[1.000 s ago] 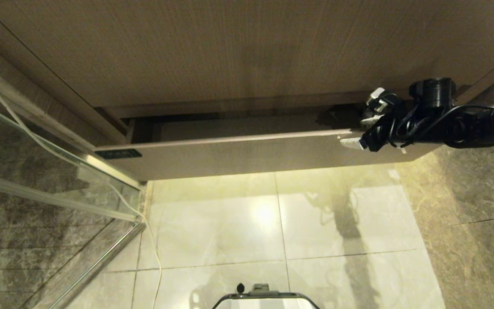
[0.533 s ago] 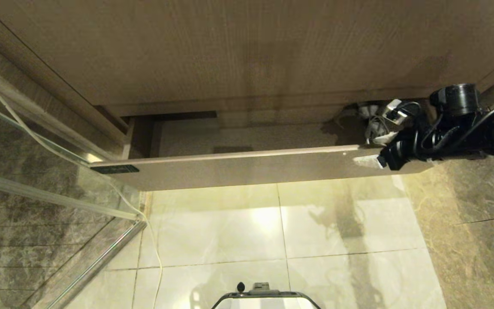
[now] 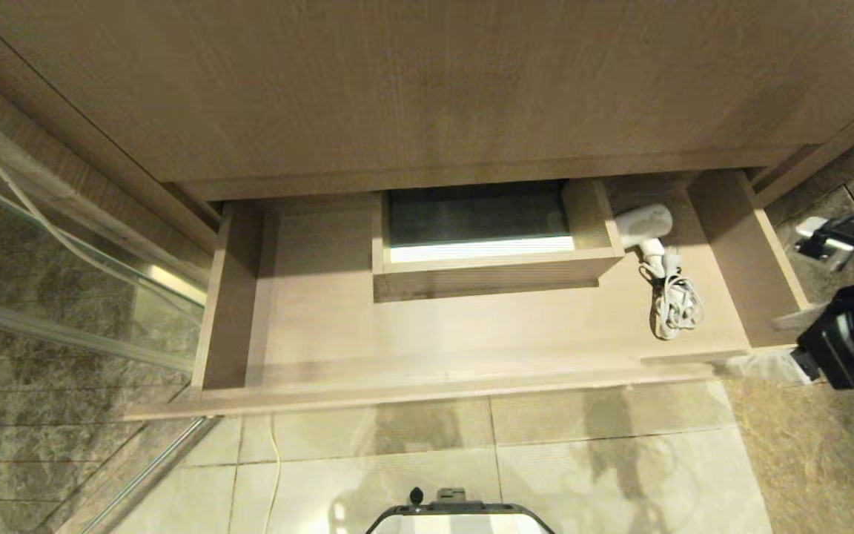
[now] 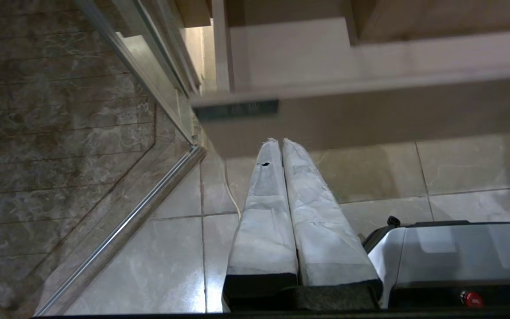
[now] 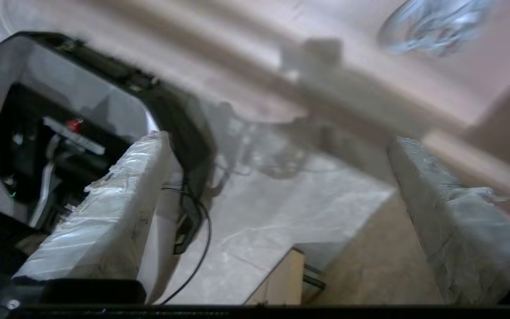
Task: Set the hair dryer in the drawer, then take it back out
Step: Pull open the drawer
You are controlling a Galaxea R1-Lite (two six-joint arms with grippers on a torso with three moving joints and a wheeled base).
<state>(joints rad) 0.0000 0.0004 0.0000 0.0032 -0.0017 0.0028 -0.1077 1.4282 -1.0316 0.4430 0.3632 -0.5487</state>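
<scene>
White hair dryer (image 3: 646, 222) lies in the open drawer (image 3: 427, 389), reachable. Right gripper (image 3: 786, 343) is drawing the drawer further open, fingers (image 5: 100, 221) spread, empty.

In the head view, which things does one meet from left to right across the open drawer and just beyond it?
Drawer's left side wall → boxed cut-out → hair dryer → its bundled cord → drawer's right side wall → right claw, open, at the drawer's front right corner.

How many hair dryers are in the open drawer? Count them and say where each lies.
1. The hair dryer lies at the right rear of the drawer, beside the boxed cut-out, its cord bundled in front of it. None looks hidden.
</scene>
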